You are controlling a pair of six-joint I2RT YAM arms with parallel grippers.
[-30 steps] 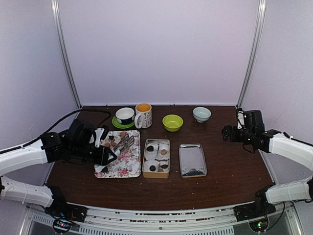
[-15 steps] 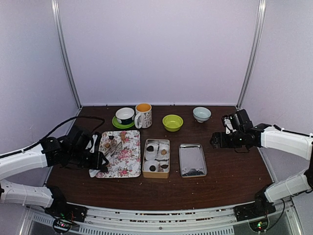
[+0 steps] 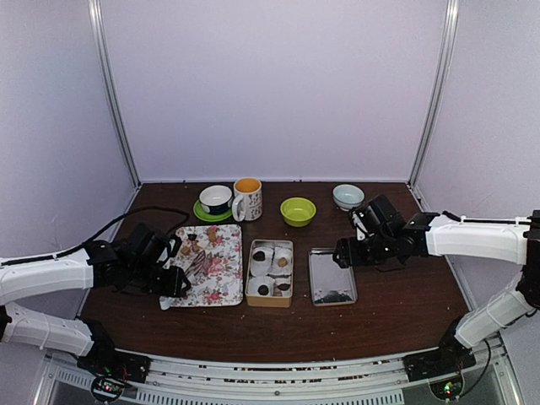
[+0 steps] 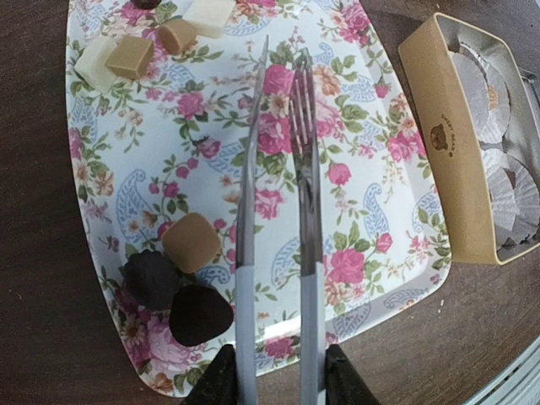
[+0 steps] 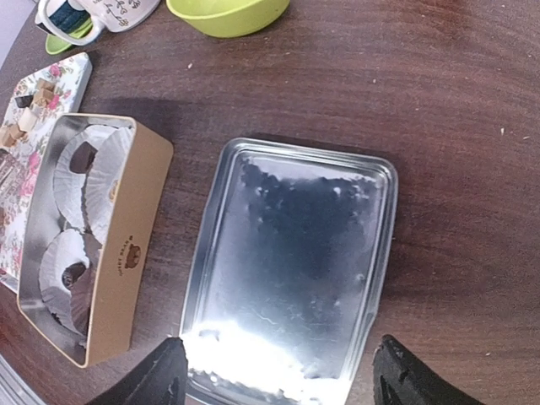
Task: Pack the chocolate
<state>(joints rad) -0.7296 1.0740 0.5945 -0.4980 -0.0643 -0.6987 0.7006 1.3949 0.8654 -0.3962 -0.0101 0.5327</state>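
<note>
Table (image 3: 396, 312), tongs (image 4: 305, 169) over floral tray (image 4: 152, 152) of chocolate (image 4: 190, 240), tin (image 4: 422, 93) beside lid (image 5: 287, 253)

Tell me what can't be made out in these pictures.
- Chocolates in the tin: in the right wrist view the near wall and paper cups hide most; in the top view they are too small to count.
- Left pincer hold on the tongs: cut off by the bottom edge of the left wrist view.
- Right pincer: only its fingertips show at the bottom edge of the right wrist view.
- Mug contents: too small in the top view.
</note>
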